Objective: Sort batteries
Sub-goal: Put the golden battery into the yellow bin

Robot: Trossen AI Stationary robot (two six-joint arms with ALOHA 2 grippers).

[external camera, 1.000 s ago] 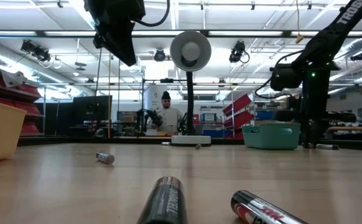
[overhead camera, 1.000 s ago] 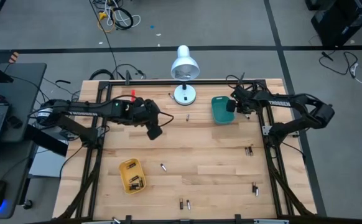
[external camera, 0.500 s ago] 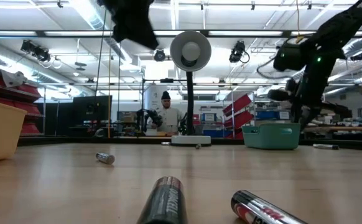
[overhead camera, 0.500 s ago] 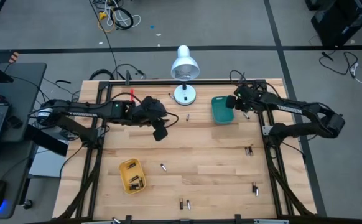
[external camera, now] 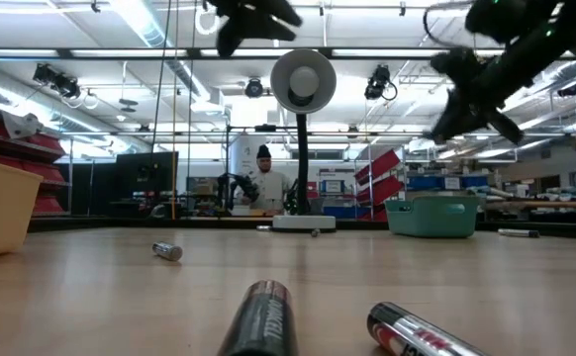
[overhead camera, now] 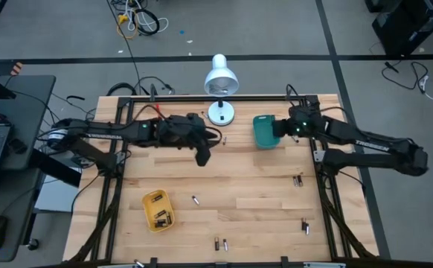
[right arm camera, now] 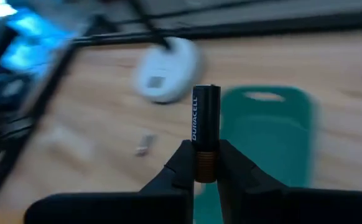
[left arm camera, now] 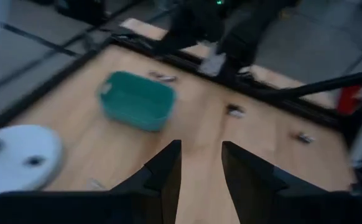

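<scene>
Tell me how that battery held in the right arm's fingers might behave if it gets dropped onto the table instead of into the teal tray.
The battery is a smooth, rigid cylinder, so it would likely roll on the flat wooden table. The right gripper pinches only its lower end, so it could pivot or slip. The teal tray has raised walls that should stop rolling.

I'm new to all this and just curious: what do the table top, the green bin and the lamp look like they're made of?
Table top: looks like wood, pale planks with visible seams and grain, lightly glossy.
Green bin: probably plastic, one even teal colour, smooth moulded walls with rounded corners.
Lamp: white, smooth domed shade on a round base; painted metal or plastic, hard to tell which.
</scene>
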